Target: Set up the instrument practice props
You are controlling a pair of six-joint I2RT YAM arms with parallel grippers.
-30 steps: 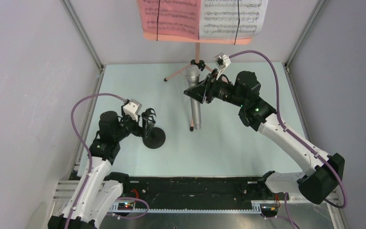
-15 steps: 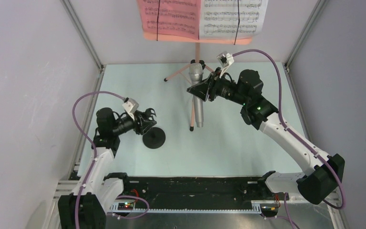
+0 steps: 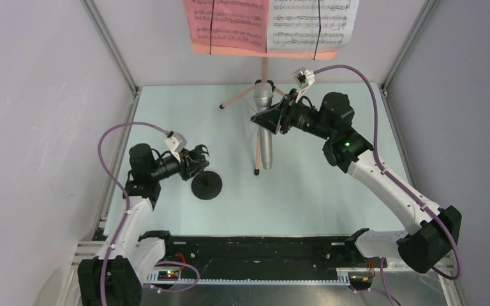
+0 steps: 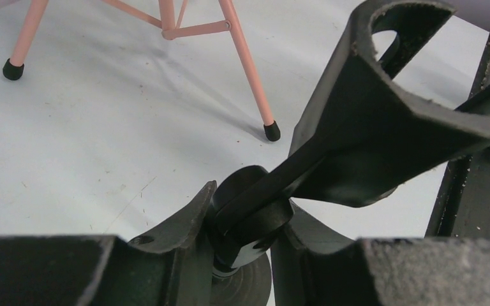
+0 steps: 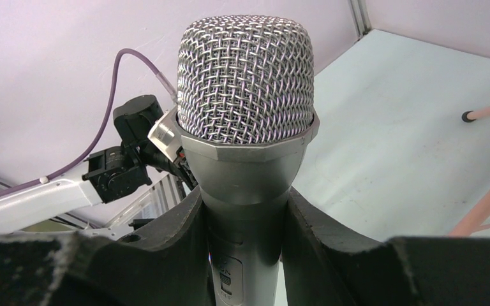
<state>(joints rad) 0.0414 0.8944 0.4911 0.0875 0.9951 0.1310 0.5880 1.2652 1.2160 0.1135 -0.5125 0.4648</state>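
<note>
Microphone (image 5: 245,159) slightly farther: grey, mesh-headed.

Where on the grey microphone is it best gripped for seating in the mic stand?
Grip the microphone on its upper handle, just under the mesh grille, coming from the side as the right end effector does. The flared collar should stop slipping, and the slim lower handle hangs free for the mic stand.

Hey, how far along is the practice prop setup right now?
Done: the music stand is up with the sheet-music pages on its desk. In hand: the right gripper holds the microphone, and the left gripper clamps the mic stand. Left: seating the microphone in that stand.
</note>
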